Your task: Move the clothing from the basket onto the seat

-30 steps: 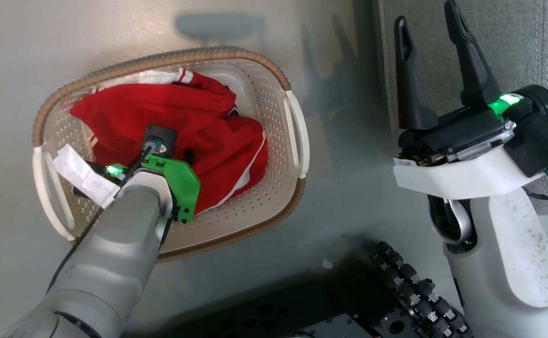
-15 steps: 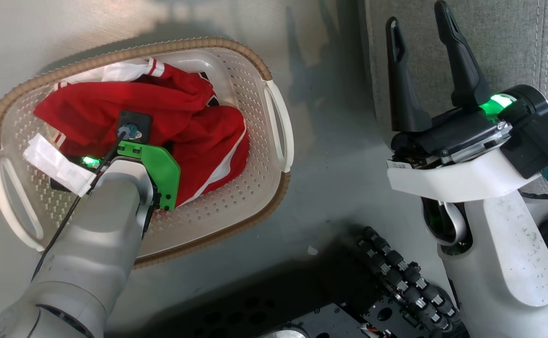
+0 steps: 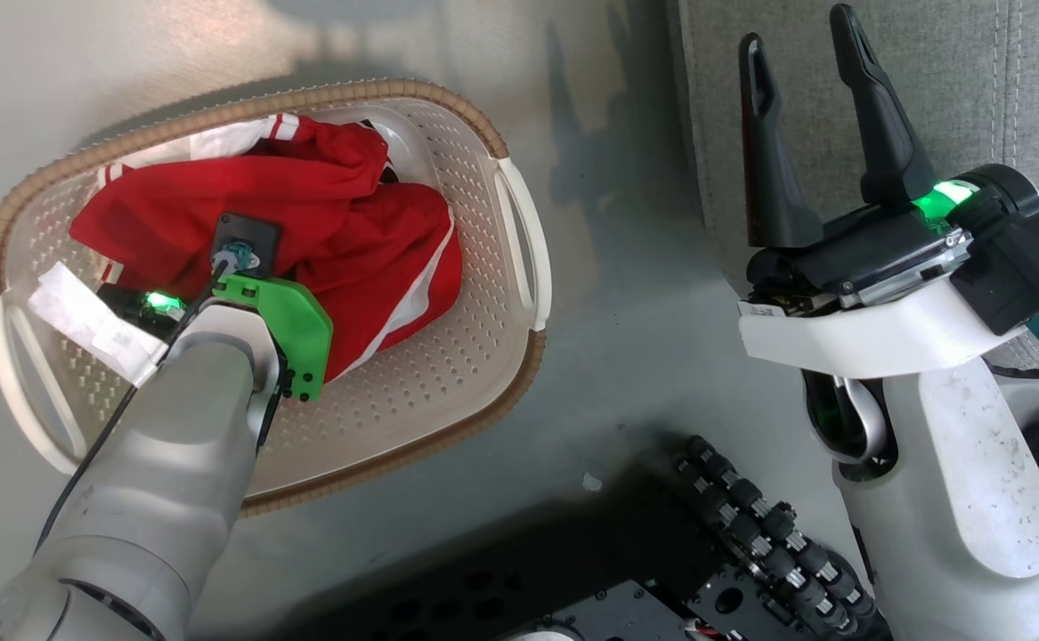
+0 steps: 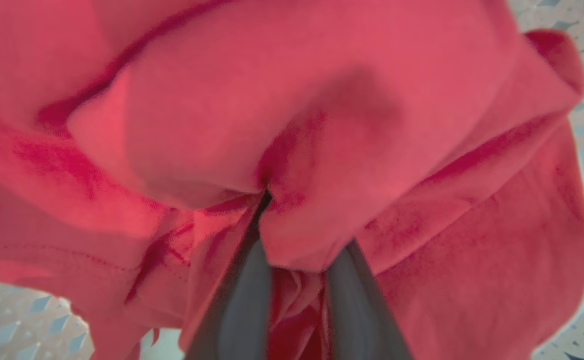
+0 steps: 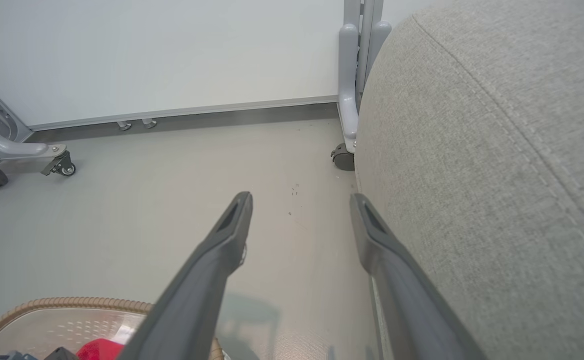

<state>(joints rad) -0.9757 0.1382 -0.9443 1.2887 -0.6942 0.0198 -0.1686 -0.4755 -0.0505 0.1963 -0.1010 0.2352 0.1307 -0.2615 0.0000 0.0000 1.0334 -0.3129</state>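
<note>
The red clothing [image 3: 350, 223] lies bunched in the cream perforated basket [image 3: 448, 107] on the floor at the left. My left arm [image 3: 181, 427] reaches down into the basket, and its wrist covers the fingers in the head view. In the left wrist view my left gripper [image 4: 302, 225] is shut on a fold of the clothing [image 4: 322, 100], its tips buried in the red fabric. My right gripper [image 3: 799, 36] stands open and holds nothing, at the edge of the grey seat [image 3: 929, 71]. The right wrist view shows the right gripper [image 5: 301, 200] beside the seat [image 5: 497, 150], with the basket rim [image 5: 71, 302] low left.
My own base with a black roller wheel [image 3: 768, 534] lies at the bottom. Bare grey floor [image 3: 626, 294] separates basket and seat. A grey wheeled frame leg [image 5: 347, 100] with a castor [image 5: 343, 157] stands against the seat's far corner, and another leg [image 5: 16, 150] stands by the wall.
The whole head picture has shifted left, so the camera has moved. My left wrist stays on the clothing in the basket. The right gripper stays open by the seat.
</note>
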